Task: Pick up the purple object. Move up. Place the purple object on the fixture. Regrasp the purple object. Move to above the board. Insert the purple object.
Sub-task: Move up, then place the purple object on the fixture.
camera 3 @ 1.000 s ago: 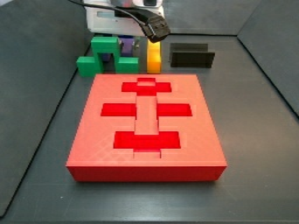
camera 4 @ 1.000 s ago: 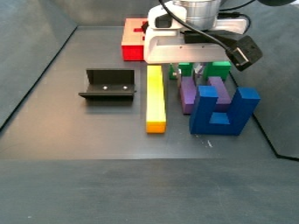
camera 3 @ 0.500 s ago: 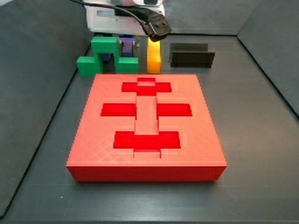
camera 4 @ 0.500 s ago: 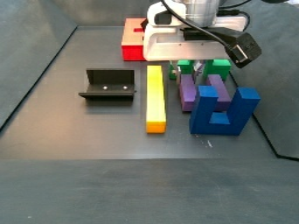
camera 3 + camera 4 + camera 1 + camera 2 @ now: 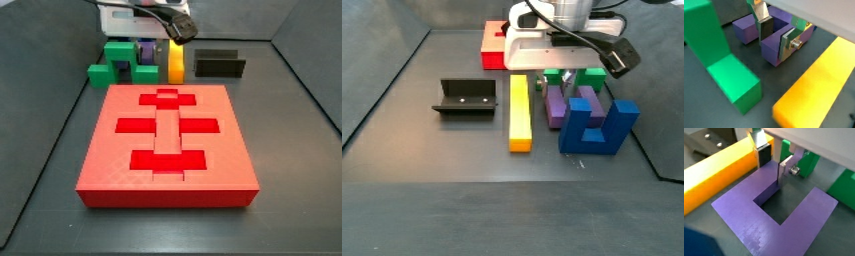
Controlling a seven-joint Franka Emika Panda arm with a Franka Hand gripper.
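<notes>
Wrist views first: in both, the gripper (image 5: 772,164) is down over the purple object (image 5: 784,223), a U-shaped block lying flat on the dark floor. One silver finger (image 5: 783,172) drops into the slot between the prongs and its partner stands outside one prong, beside the yellow bar (image 5: 714,172). The jaws are closed on that prong, gripping it between them. A wrist view also shows the green block (image 5: 719,60) just beside the purple object (image 5: 774,42).

Side views: the gripper (image 5: 560,72) hangs low at the purple object (image 5: 556,102), between the yellow bar (image 5: 519,110) and the blue block (image 5: 596,122). The fixture (image 5: 464,97) stands well apart, and the board (image 5: 167,140) is unoccupied.

Handling, as a judgement: rigid, light, smooth plastic, likely a bit slippery; a single prong's flat sides offer the best hold.
</notes>
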